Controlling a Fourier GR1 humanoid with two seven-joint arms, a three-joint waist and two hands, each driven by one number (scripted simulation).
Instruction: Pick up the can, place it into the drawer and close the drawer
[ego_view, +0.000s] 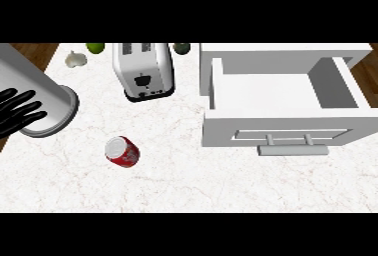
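A red can with a pale top stands upright on the white marble counter, left of centre. The white drawer stands pulled open at the right, its inside bare, its grey handle facing the near side. My left hand shows at the left edge, fingers straight and spread. It rests above and to the left of the can, apart from it, holding nothing. My right hand is out of view.
A silver toaster stands at the back between the can and the drawer. A garlic bulb, a lime and a dark green fruit lie along the far edge. Wooden floor shows past the counter's left corner.
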